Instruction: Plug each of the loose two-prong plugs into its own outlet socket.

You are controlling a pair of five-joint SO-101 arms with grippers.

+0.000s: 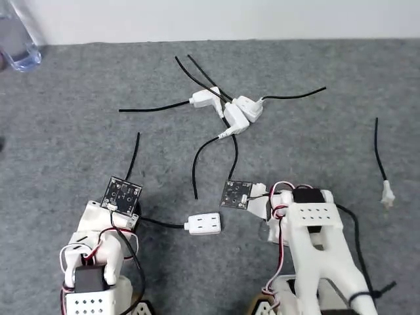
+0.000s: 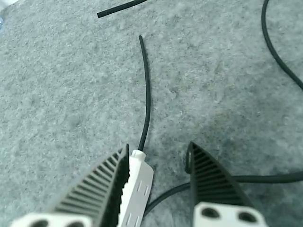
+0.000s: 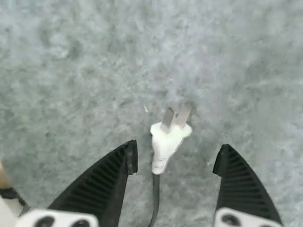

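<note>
Two-prong plug is lying flat between the wide-spread, empty jaws of the right gripper, its prongs pointing away from it. It is probably handling light and rigid, its cord limp, so the white moulded body is offering the best hold. Bare carpet is stretching ahead. The left gripper, also gaping and empty, is standing over an outlet socket just inside one finger.
</note>
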